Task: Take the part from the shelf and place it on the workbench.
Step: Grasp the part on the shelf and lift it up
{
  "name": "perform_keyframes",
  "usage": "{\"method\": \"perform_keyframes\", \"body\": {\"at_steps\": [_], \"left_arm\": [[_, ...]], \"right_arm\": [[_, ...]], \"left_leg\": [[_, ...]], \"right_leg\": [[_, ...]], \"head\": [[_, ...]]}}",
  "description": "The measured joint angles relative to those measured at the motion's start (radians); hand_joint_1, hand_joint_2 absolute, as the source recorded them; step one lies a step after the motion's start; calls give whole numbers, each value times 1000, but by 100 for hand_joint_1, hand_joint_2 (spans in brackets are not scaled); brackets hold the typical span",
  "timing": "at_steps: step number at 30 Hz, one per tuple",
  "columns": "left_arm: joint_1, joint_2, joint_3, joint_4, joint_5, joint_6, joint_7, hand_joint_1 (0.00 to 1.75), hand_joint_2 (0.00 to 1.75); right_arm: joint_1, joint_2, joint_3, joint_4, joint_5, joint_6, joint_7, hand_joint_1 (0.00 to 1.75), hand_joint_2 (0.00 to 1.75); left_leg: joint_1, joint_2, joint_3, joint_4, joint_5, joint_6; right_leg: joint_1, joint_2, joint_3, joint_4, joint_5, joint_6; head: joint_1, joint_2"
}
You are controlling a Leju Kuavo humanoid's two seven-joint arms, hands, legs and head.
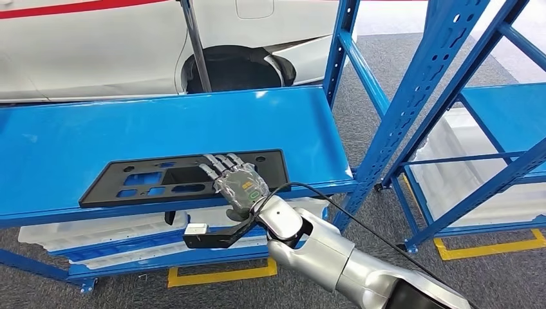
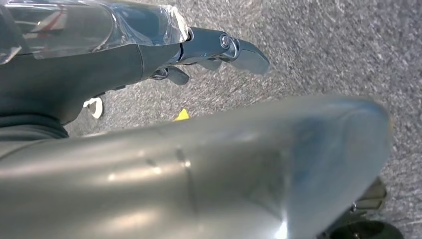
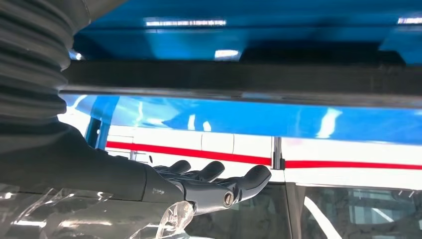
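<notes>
The part (image 1: 161,180) is a flat black plate with several cutouts, lying along the front of the blue shelf board (image 1: 129,129). My right hand (image 1: 235,180) reaches over the shelf's front edge, fingers stretched out flat above the plate's right half. In the right wrist view the plate's dark edge (image 3: 249,82) runs across, and a gap separates it from the outstretched fingers (image 3: 219,186) of my right hand (image 3: 164,191), which holds nothing. My left hand (image 2: 149,55) hangs over grey floor with its fingers extended and nothing in it.
White bins (image 1: 96,232) fill the shelf level below. A blue upright (image 1: 341,38) stands at the shelf's right end. A second blue rack (image 1: 489,116) with white bins (image 1: 463,167) stands to the right. A white vehicle body (image 1: 96,38) lies behind the shelf.
</notes>
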Motion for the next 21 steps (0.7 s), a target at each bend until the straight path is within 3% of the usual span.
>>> {"method": "perform_keyframes", "body": {"at_steps": [2,3,7,9,11,12,13,14,16,17,18,21], "left_arm": [[-2,0,0,0,0,0,0,0,0],[-2,0,0,0,-1,0,0,0,0],[-2,-1,0,0,-2,0,0,0,0],[-2,-1,0,0,-2,0,0,0,0],[-1,-1,0,0,-1,0,0,0,0],[0,-1,0,0,-1,0,0,0,0],[1,-1,0,0,-1,0,0,0,0],[2,-1,0,0,-1,0,0,0,0],[1,-1,0,0,-5,1,-6,0,0],[1,-1,-1,0,-8,2,-12,0,0],[0,-2,-1,0,-8,2,-17,0,0],[0,-5,-1,1,-5,0,-23,0,0]], "right_arm": [[-2,0,0,0,0,1,0,0,175],[-2,0,1,0,-1,1,0,0,175],[-4,0,2,0,-2,3,0,0,175],[-5,2,2,-1,-2,3,0,0,175],[-4,3,2,0,-2,3,0,0,175],[-3,2,3,0,-2,3,0,0,175],[-3,2,3,0,-2,3,0,0,175],[-2,2,3,0,-2,3,0,0,175],[-3,2,3,0,-3,4,1,0,175],[-3,2,3,0,-4,6,2,0,175],[-3,2,3,0,-5,9,4,0,175],[-3,0,4,0,-7,14,7,0,175]], "left_leg": [[-4,-1,9,1,-10,-7],[-6,-1,10,1,-14,-12],[-4,1,2,19,-33,-31],[2,2,-45,115,-80,-43],[10,3,-124,258,-130,-54],[14,3,-153,300,-134,-58],[17,3,-165,304,-119,-62],[20,4,-155,265,-85,-64],[22,4,-94,118,-2,-67],[21,3,-67,56,23,-64],[21,2,-50,19,34,-61],[20,0,-44,3,31,-55]], "right_leg": [[3,0,57,-128,53,-9],[5,0,70,-159,58,-13],[2,3,79,-178,52,-31],[-4,2,85,-182,51,-38],[-6,2,89,-181,46,-42],[-6,2,91,-181,43,-42],[-7,3,95,-181,39,-40],[-8,4,102,-181,35,-37],[-9,5,116,-180,24,-28],[-9,6,120,-179,20,-23],[-5,7,122,-177,15,-21],[0,7,121,-176,11,-35]], "head": [[-1,0],[-1,0],[-2,0],[-3,0],[-4,0],[-4,0],[-4,0],[-4,0],[-4,0],[-4,0],[-4,0],[-3,0]]}}
